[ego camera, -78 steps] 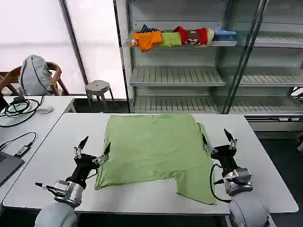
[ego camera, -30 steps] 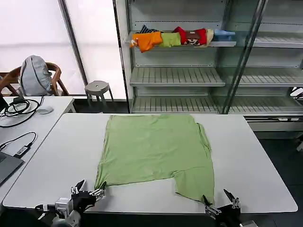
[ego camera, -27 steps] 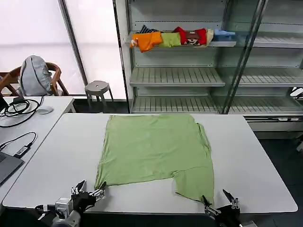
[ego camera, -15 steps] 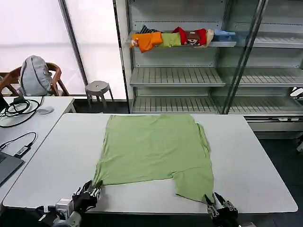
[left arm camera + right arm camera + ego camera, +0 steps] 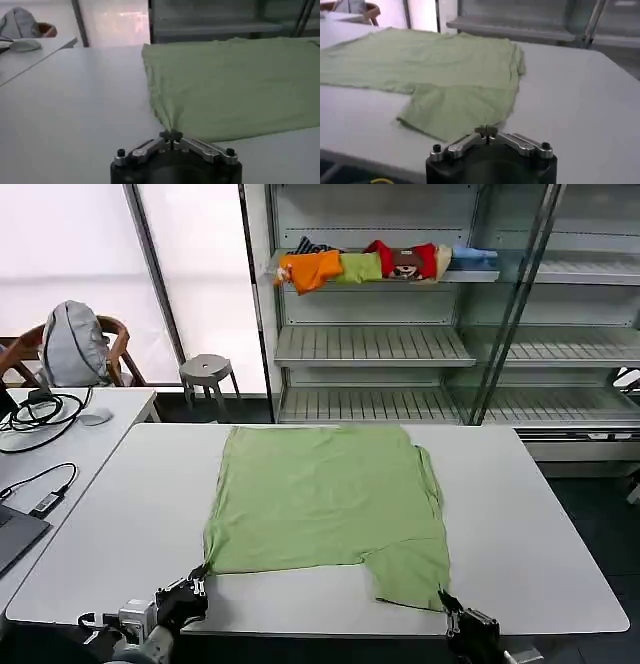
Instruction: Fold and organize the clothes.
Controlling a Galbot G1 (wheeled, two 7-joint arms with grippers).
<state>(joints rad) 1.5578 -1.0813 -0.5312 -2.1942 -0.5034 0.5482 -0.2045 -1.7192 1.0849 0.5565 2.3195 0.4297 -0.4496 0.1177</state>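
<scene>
The light green shirt [image 5: 330, 504] lies flat mid-table, back up, w/ a sleeve flap sticking out at its 5 o'clock corner. Thin, floppy knit by the look of it: light, no stiffness, will sag and drag rather than slide clean, so I'd say corners are the right place to pinch. That's where both grippers are: left gripper [image 5: 192, 582] clamped on the shirt's 7 o'clock corner, fabric puckering into its tips in the left wrist view [image 5: 171, 134]; right gripper [image 5: 446, 603] pinched shut on the sleeve's tip at 5 o'clock [image 5: 487, 131]. Both sit right at the table's [image 5: 530, 514] near edge, so little slack behind them. Plenty of bare tabletop at 3 and 9 o'clock, but hardly any toward 12 before the shelving [image 5: 400, 344], though folding forward looks unobstructed.
</scene>
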